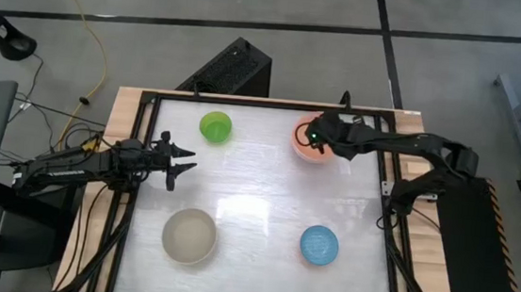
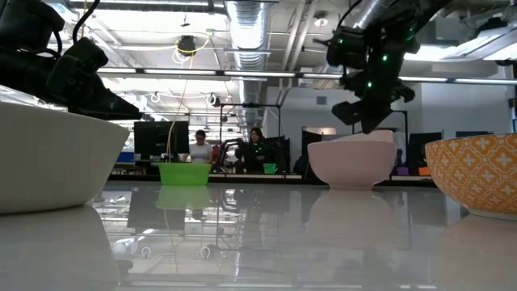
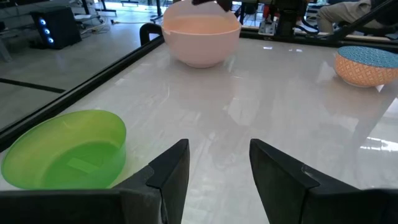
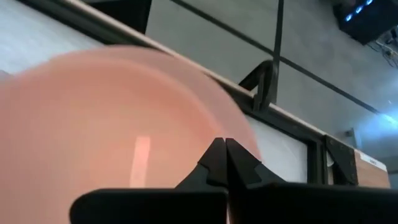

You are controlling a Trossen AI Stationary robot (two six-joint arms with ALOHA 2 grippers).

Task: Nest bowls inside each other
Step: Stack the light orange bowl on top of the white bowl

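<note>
A pale pink bowl with a salmon-orange inside stands at the table's far right. My right gripper is shut just above its inside, slanting down from the right, and shows over its rim in the low view. A small green bowl rests on its base at the far left. A grey-beige bowl sits near left. A blue bowl, orange-patterned outside, sits near right. My left gripper stands open and empty at the left edge, beside the green bowl. My right gripper has its shut fingertips over the pink bowl's salmon inside, close to its rim, slanting down from the table's right. I cannot tell whether they touch the bowl. The bowl stands upright on the table.
A black frame runs around the white tabletop. The middle of the table lies between the bowls. People and desks show in the room beyond the far edge.
</note>
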